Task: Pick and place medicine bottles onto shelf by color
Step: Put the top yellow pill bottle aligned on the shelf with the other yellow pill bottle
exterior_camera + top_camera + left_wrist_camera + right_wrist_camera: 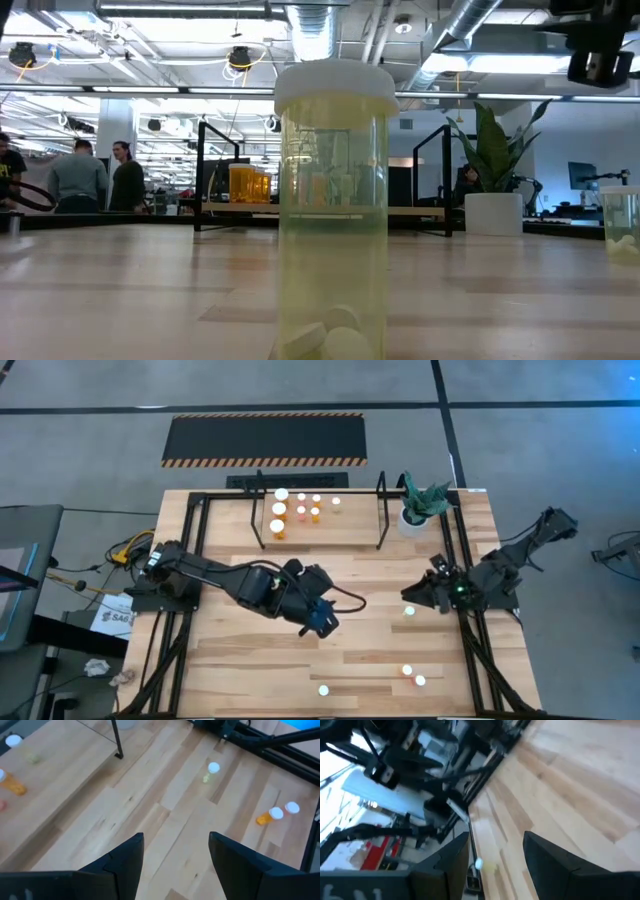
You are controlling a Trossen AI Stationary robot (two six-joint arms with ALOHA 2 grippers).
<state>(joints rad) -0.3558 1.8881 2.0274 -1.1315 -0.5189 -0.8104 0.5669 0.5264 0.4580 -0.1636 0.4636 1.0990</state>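
The shelf (318, 510) stands at the table's far middle, with several orange, reddish and pale white-capped bottles (278, 528) upright on its wood floor. Loose bottles stand on the table: a pale one (409, 611) at the right, a pale one (323, 690) by the near edge, which fills the low view (330, 210), and two (413, 676) near right. My left gripper (321, 624) hovers over the table's middle, open and empty (175, 865). My right gripper (408, 596) is open and empty (496, 865), just beyond the right pale bottle.
A white pot with a green plant (414, 515) stands right of the shelf. Black frame rails (470, 650) run along the table's left and right sides. A striped mat (264, 440) lies on the floor beyond the table. Bare wood lies between the shelf and the loose bottles.
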